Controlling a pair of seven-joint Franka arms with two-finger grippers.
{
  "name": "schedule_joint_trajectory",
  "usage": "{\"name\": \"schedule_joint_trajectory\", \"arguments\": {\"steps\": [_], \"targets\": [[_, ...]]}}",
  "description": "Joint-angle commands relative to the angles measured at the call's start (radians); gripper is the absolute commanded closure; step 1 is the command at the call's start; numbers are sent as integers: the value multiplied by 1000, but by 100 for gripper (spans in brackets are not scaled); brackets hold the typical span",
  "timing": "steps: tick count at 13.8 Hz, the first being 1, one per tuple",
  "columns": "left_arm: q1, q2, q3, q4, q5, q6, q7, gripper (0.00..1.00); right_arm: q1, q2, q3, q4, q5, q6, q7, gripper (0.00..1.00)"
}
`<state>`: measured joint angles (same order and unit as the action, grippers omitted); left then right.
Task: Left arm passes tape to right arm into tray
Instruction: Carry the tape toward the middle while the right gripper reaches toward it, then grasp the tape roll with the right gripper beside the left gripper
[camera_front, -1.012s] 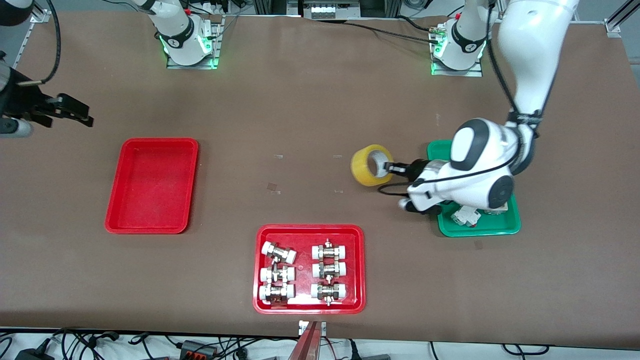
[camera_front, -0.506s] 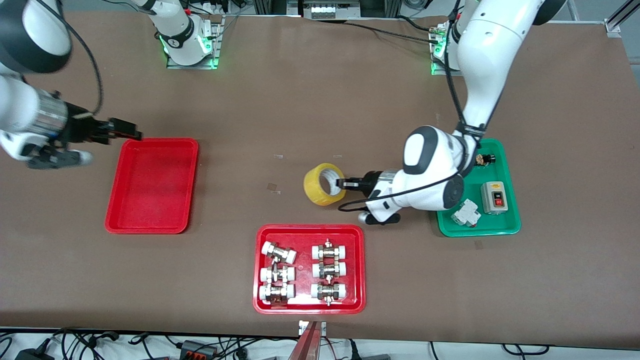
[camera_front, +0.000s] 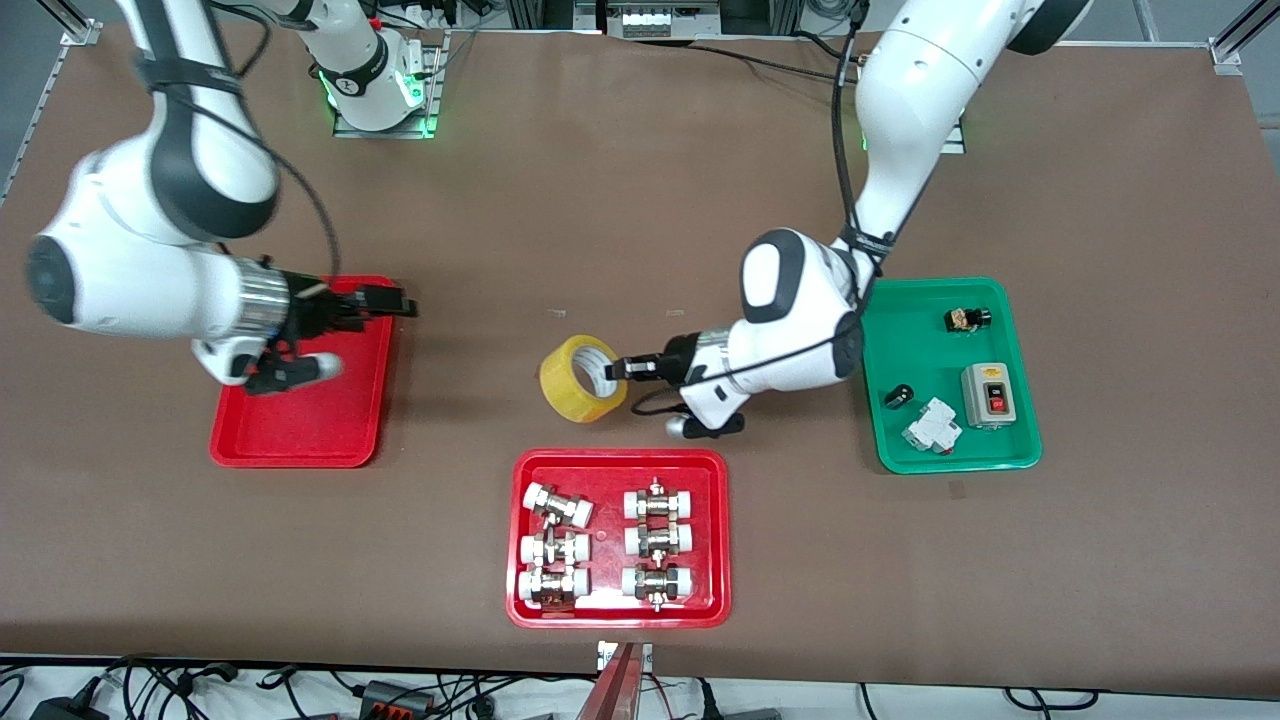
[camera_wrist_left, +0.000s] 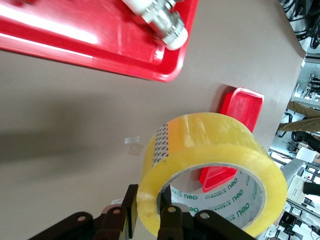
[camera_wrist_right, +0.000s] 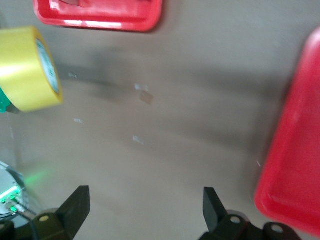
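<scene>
— Two hands in play; start at the right arm's end. What's the right hand (camera_front: 400, 302) doing?

— It hangs over the edge of the plain red tray (camera_front: 300, 440), the edge nearest the middle of the surface (camera_front: 620, 180). Its fingers (camera_wrist_right: 76, 205) are spread wide with nothing between them. From that hand, the tape (camera_front: 583, 378) is out ahead of the fingertips, toward the left arm's end.

— And the tape itself?

— It's up in the air over bare surface, a yellow roll standing on edge. The left hand (camera_front: 627, 369) has its fingers (camera_wrist_left: 170, 220) closed through the core, pinching the roll's wall.

— What lies around the left hand?

— Just below it in the front view, nearer the camera, sits the red tray of fittings (camera_front: 618, 610). At the wrist end of that hand, toward the left arm's end, is the green tray (camera_front: 940, 462) with small electrical parts.
</scene>
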<state>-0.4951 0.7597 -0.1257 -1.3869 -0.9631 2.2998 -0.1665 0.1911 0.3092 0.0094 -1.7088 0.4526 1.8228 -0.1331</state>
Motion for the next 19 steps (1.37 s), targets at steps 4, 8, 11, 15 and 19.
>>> {"name": "schedule_joint_trajectory", "arguments": {"steps": [4, 8, 11, 15, 19], "targets": [[-55, 30, 3, 31, -103, 50, 1, 99, 90, 103, 15, 118, 50, 98, -77, 0], [-92, 32, 3, 29, -150, 147, 1, 99, 90, 143, 14, 130, 212, 119, -155, 0], [-102, 30, 3, 31, -157, 153, 2, 99, 93, 169, 15, 132, 209, 134, -189, 0], [-120, 30, 3, 31, -163, 196, 1, 99, 96, 182, 15, 132, 210, 151, -224, 0], [-129, 32, 3, 32, -164, 204, 2, 99, 117, 195, 17, 132, 216, 194, -230, 0]]}}
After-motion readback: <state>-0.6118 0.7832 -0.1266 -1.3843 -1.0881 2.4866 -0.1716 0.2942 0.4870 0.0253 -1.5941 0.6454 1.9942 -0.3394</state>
